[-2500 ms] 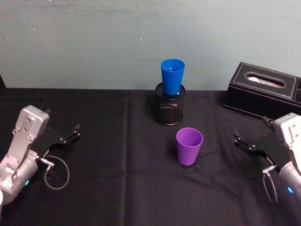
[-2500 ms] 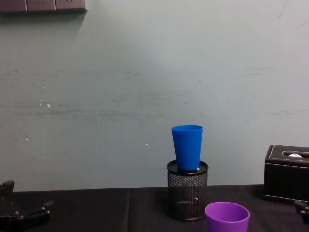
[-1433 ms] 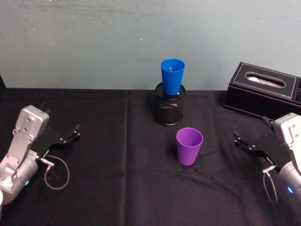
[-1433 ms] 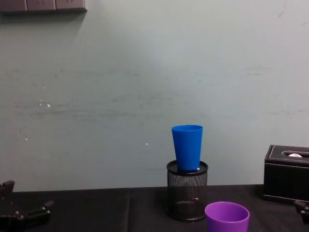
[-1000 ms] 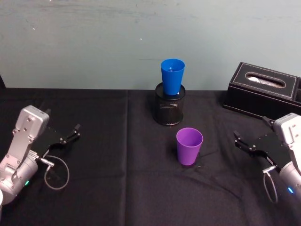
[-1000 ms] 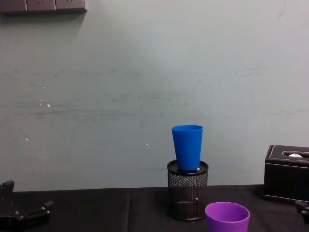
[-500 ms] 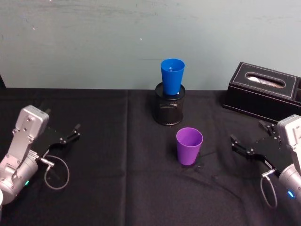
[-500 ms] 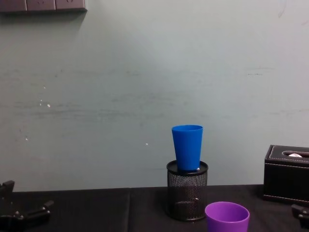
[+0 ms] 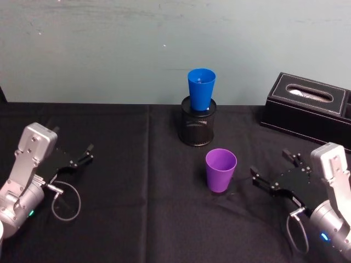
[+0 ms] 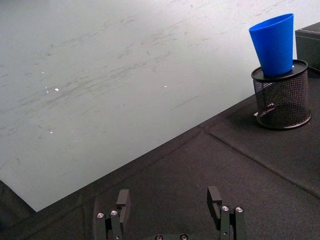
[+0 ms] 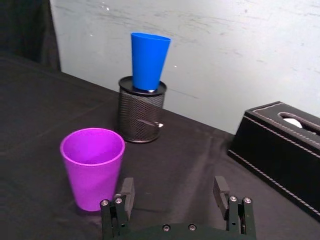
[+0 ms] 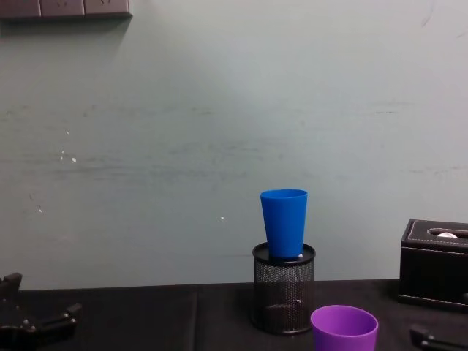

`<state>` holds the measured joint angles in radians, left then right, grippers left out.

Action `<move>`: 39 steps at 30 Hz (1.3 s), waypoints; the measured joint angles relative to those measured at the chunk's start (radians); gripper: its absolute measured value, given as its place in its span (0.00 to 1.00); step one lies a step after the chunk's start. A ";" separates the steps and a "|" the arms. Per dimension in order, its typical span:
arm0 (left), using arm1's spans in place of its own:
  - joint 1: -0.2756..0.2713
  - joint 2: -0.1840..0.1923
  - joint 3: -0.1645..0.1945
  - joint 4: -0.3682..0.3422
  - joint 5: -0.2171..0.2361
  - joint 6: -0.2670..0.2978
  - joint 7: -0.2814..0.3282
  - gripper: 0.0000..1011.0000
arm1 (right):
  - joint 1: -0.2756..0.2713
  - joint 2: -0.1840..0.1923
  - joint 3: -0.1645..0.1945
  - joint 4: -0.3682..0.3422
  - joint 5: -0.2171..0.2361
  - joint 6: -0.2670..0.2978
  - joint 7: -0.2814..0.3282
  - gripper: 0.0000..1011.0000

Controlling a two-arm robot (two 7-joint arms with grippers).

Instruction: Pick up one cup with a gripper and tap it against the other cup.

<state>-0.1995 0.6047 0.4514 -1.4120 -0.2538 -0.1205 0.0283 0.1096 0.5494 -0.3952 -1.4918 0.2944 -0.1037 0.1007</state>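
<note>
A black cloth-covered table (image 9: 137, 219) spreads before us under a pale grey-green wall. Nearest to us, low on our right, the right gripper (image 9: 269, 163), a black metal claw with flat fingers on a silver-grey wrist, hangs just above the cloth with its jaws spread wide and nothing between them. Far over on our left, the left gripper (image 9: 86, 154) rests parked near the table's edge, also spread and empty.

We judge the task to be at its first step, the approach to the grasp; nothing is lifted yet. The purple plastic tumbler (image 9: 220, 171), smooth and tapered, stands upright on the cloth, near the right gripper's fingertips on their left and clear of them. In the right wrist view it sits off to one side of the gap between the fingers (image 11: 124, 192), not in line with it. So the next move calls for shifting the claw across until the tumbler's wall sits between the jaws, then closing gently.

Beyond it, the bright blue plastic tumbler (image 9: 201, 90) stands upright on an upturned black mesh pen holder (image 9: 197, 129); a tap there needs a lift.
</note>
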 joint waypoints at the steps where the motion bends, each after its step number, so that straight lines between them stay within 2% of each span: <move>1: 0.000 0.000 0.000 0.000 0.000 0.000 0.000 1.00 | -0.005 -0.005 0.002 -0.003 0.003 -0.001 0.005 0.99; 16: 0.000 0.000 0.000 0.000 0.000 0.000 0.000 1.00 | -0.038 -0.034 0.002 0.007 0.008 -0.046 0.094 0.99; 22: 0.000 0.000 0.000 0.000 0.000 0.000 0.000 1.00 | -0.039 -0.055 0.009 0.025 0.027 -0.055 0.137 0.99; 29: 0.000 0.000 0.000 0.000 0.000 0.000 0.000 1.00 | -0.033 -0.079 0.014 0.043 0.045 -0.068 0.185 0.99; 39: 0.000 0.000 0.000 0.000 0.000 0.000 0.000 1.00 | -0.001 -0.116 0.015 0.081 0.027 -0.087 0.220 0.99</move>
<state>-0.1995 0.6047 0.4514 -1.4120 -0.2539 -0.1205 0.0283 0.1084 0.4330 -0.3805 -1.4110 0.3213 -0.1903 0.3203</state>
